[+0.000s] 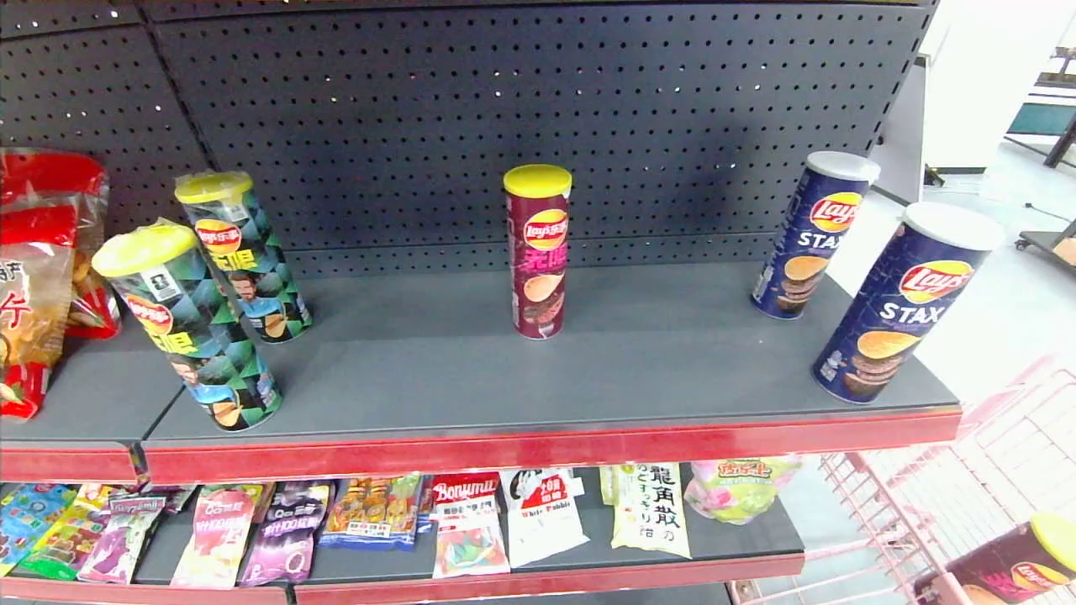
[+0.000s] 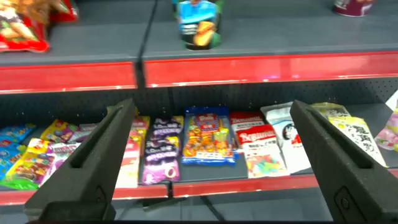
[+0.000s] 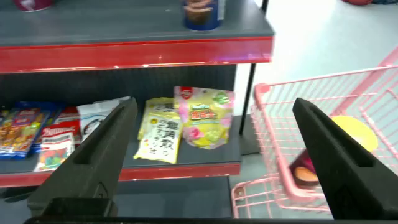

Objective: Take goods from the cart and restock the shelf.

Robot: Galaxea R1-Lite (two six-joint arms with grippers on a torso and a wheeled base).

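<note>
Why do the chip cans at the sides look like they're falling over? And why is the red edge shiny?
Head view: the wide lens probably bends the sides, so the green cans lean left and the blue cans lean right, while the middle purple can looks straight. Right wrist view: glare leaves a bright streak on the red shelf edge.

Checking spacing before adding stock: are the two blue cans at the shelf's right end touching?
Apart. The head view shows bare shelf between the rear blue can and the front blue can.
</note>
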